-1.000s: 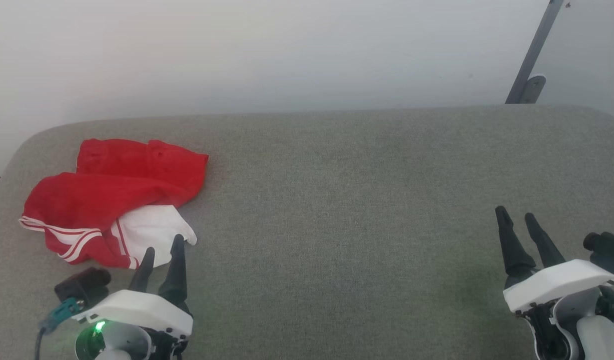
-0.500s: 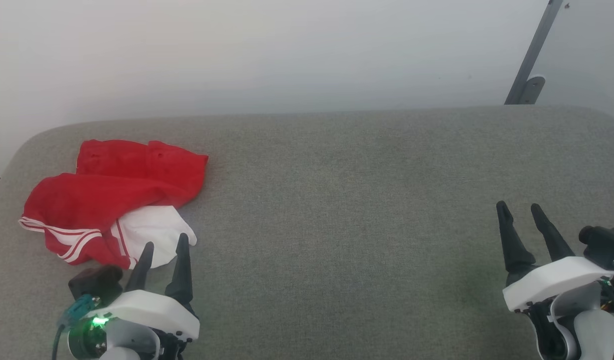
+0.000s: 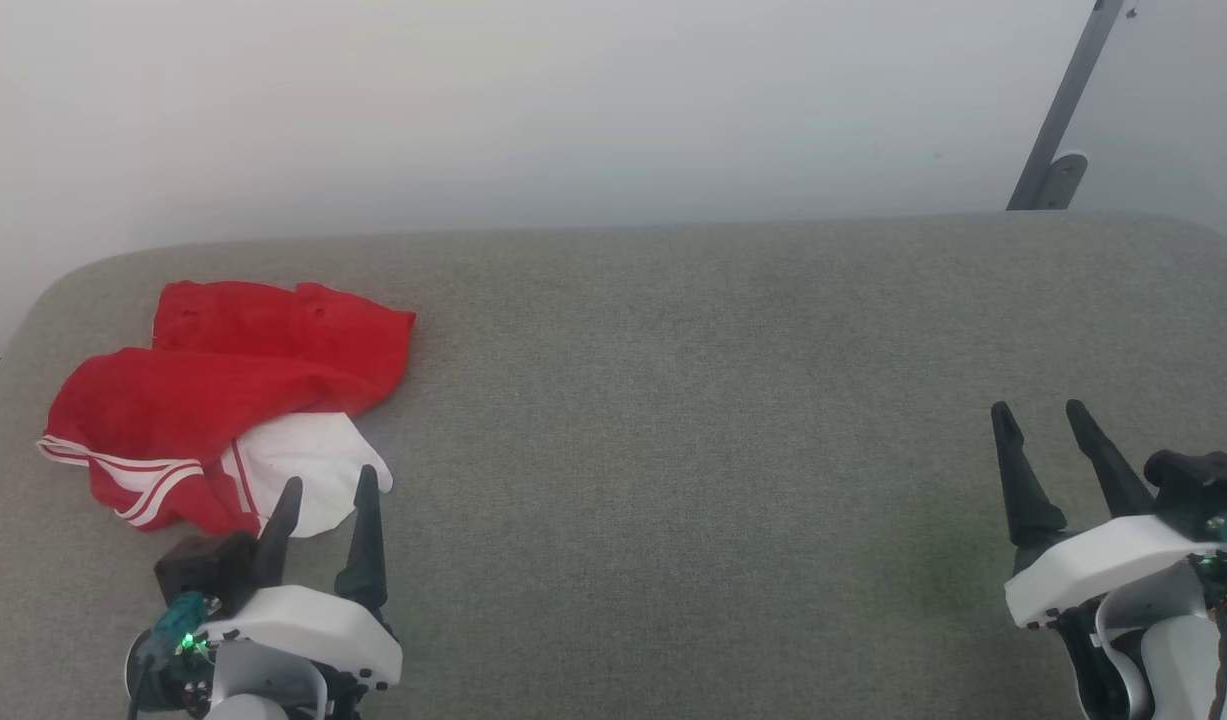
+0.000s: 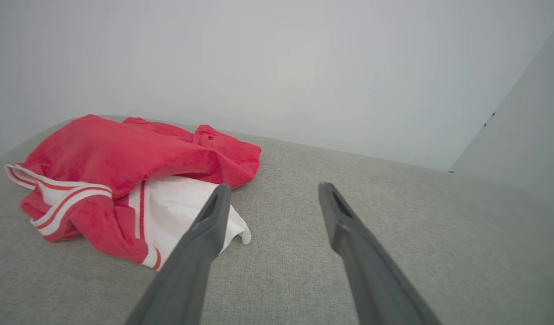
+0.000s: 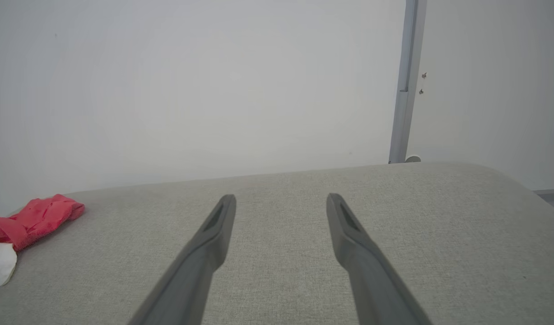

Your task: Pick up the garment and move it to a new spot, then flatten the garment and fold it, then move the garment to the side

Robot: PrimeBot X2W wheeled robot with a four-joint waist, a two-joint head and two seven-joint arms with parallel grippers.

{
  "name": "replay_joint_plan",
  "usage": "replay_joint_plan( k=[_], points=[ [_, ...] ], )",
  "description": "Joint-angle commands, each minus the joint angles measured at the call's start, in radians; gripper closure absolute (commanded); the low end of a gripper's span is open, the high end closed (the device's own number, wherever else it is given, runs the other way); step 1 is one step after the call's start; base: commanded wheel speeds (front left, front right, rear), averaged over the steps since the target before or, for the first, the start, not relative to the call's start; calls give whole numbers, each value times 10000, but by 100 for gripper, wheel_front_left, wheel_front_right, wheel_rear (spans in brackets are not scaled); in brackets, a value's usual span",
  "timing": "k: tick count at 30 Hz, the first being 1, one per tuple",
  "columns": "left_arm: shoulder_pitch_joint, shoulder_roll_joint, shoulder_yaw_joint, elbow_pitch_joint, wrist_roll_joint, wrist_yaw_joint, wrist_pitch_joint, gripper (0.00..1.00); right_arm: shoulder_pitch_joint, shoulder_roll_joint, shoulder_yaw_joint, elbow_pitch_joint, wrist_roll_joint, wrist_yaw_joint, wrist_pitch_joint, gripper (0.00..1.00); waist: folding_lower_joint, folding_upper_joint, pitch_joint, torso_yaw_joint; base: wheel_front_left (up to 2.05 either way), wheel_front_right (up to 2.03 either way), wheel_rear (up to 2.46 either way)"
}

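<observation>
On grey fabric surface (image 3: 673, 400), far-left part: garment (image 3: 223, 390), red w/ white panel and white-and-red striped trim, lies crumpled in a loose heap. Red layers are folded over each other; white panel sticks out at the near-right edge. Lettering/number not visible in this heap.

L gripper (image 3: 330, 480): lower left of head view, just near side of garment, fingers apart and holding nothing. Both fingertips overlap the white panel in head view; contact w/ cloth cannot be told. Left wrist view: same gripper (image 4: 274, 187), fingers spread, one finger (image 4: 204, 234) crossing the white panel's edge, the other over bare fabric to the right of the heap.

R gripper (image 3: 1037, 408): lower right of head view, well apart from garment, fingers apart, nothing between them, bare surface ahead. Right wrist view: garment at far-left edge (image 5: 37, 216).

Background: pale wall (image 3: 473, 100) behind surface; grey metal post (image 3: 1063, 110) at upper right, beyond the far edge.
</observation>
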Motion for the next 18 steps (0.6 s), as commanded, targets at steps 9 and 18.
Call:
replay_joint_plan(
  k=[9,18],
  points=[
    [-101,24,80,23,859,-26,-277,0,-240,18,-162,12,-604,5,-309,0,0,-1,-23,-5,0,0,0],
    [-101,-54,248,308,1399,-205,-449,0,-231,-48,-180,65,-1067,6,-481,0,0,-1,-43,-7,0,0,0]
  ],
)
